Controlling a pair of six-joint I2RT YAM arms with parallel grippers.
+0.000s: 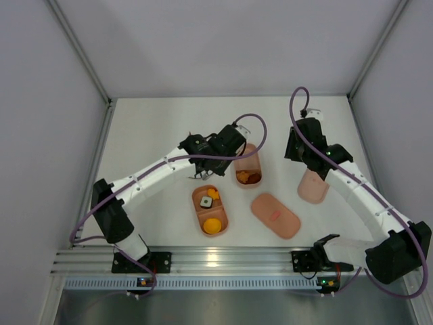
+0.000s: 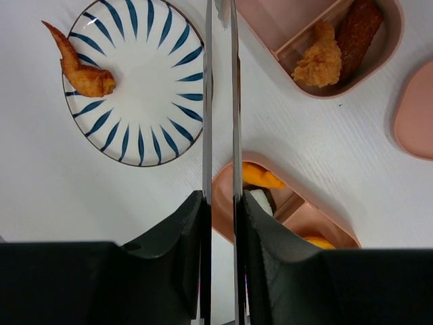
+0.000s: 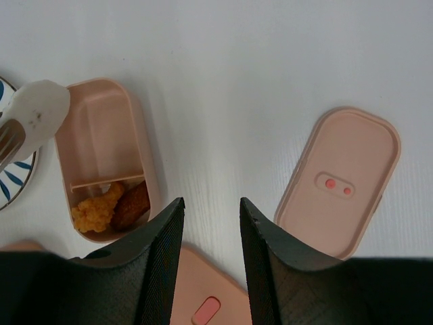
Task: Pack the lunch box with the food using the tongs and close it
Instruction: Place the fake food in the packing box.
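Note:
My left gripper is shut on the silvery tongs, whose two thin arms run nearly parallel with a narrow gap, over the edge of a striped plate. One orange piece of food lies on that plate. A pink lunch box tray holds a yellow fried piece and a brown one. The nearer tray holds orange, white-and-dark and yellow pieces. My right gripper stands open and empty above the table, between the red-marked lid and the red-spotted lid.
In the top view the two trays sit mid-table, the red-marked lid to their right and the other lid partly under the right arm. Grey walls enclose the table on three sides.

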